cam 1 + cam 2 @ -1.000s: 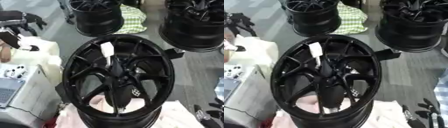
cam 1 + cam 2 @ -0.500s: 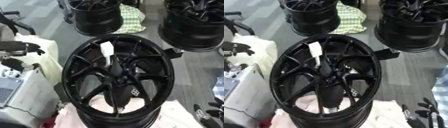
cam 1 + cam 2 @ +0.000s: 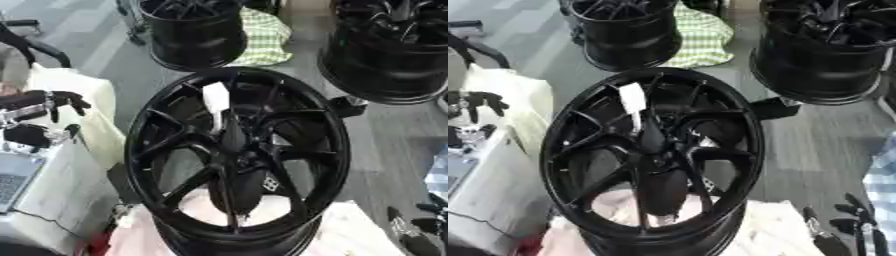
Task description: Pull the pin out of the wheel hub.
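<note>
A large black wheel hub (image 3: 175, 145) stands tilted in the middle, resting on pale pink cloth. A white pin (image 3: 215, 101) sticks up among the upper spokes, just above the hub's centre. Well clear of the hub's rim, my left hand (image 3: 39, 101) hovers at the far left over a white-covered surface. Its fingers (image 3: 483, 100) are spread, relaxed and hold nothing. My right hand (image 3: 856, 224) shows at the lower right corner, fingers up and open, away from the hub.
Two more black wheel hubs stand behind, one at top centre (image 3: 188, 30) and one at top right (image 3: 394, 50), with a green checked cloth (image 3: 267, 40) between them. A laptop (image 3: 13, 182) lies at the left edge.
My left hand has come down from the upper left corner to mid-height at the left edge. The hub, the pin and my right hand have stayed put.
</note>
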{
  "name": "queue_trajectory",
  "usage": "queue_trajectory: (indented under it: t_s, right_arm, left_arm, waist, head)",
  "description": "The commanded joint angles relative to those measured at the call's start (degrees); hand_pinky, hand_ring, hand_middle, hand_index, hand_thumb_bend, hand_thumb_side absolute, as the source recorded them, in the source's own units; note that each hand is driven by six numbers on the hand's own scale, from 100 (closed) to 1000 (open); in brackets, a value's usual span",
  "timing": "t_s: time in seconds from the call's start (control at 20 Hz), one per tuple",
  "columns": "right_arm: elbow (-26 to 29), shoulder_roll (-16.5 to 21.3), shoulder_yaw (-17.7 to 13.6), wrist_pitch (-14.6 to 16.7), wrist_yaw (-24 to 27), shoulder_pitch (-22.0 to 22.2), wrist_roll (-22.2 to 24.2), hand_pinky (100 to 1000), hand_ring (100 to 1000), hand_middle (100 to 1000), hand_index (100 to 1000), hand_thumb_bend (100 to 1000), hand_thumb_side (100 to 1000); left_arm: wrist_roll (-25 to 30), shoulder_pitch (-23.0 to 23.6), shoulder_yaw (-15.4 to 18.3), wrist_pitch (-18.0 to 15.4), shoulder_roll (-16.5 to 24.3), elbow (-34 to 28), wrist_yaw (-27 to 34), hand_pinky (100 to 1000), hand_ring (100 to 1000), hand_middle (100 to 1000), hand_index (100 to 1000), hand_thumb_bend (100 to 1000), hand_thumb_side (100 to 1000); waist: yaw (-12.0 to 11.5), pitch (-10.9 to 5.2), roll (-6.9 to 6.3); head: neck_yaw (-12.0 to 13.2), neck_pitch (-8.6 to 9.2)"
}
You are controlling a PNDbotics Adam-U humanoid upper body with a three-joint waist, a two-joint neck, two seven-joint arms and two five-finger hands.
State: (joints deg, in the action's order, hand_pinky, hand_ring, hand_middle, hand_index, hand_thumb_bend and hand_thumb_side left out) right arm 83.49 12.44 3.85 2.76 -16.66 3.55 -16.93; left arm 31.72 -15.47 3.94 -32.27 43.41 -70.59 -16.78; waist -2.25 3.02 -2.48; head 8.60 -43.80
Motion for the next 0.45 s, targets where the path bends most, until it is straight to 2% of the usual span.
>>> queue_trajectory:
  t_s: [0.05,0.25,0.45]
  right_arm:
    - [1.2,0.2,-0.5,0.0,-0.1,-0.4,-0.3,696,627,735,935,428,347]
    - [1.4,-0.1,-0.7,-0.2,0.1,-0.4,-0.4,697,627,735,935,429,348]
    - [1.7,-0.4,-0.8,-0.3,0.3,-0.4,-0.4,696,627,735,935,431,350]
  left_arm:
    - [20.2,1.6,4.2,-19.7,-1.7,-1.8,6.0,532,1000,693,910,100,597]
    - [20.2,4.0,8.0,-19.3,-6.7,-2.0,11.0,523,1000,674,906,100,622]
    - [20.2,5.3,11.8,-13.6,-12.6,-4.5,14.7,521,1000,666,904,100,650]
  waist:
    - [-0.4,0.04,0.23]
    - [-0.8,0.11,0.85]
    - [-1.1,0.21,1.4]
  head:
    - [-0.4,-0.31]
    - [-0.8,-0.31]
    - [-1.1,-0.31]
